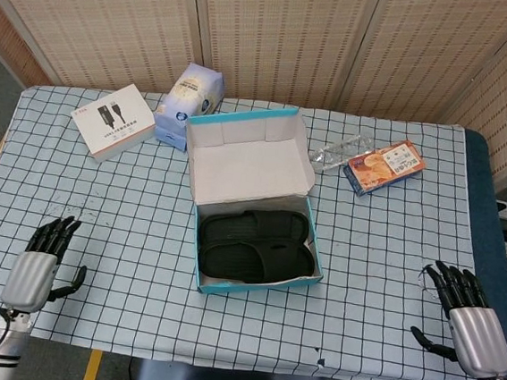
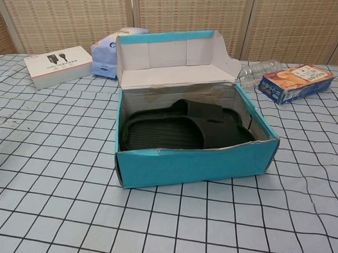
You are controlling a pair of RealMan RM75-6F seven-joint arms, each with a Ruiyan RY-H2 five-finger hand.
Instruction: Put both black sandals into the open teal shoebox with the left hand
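Two black sandals (image 1: 254, 245) (image 2: 185, 130) lie flat side by side inside the open teal shoebox (image 1: 253, 284) (image 2: 195, 163), whose white lid stands up at the back. My left hand (image 1: 37, 268) hovers above the table's front left, far from the box, fingers spread and holding nothing. Over the front right edge my right hand (image 1: 472, 321) also hangs with fingers apart and empty. Neither hand shows in the chest view.
A white cable box (image 1: 109, 120) and a blue tissue pack (image 1: 191, 96) sit at the back left. A crushed clear bottle (image 1: 336, 152) and an orange-blue snack box (image 1: 384, 166) lie back right. The checked cloth (image 1: 116, 222) covers the table.
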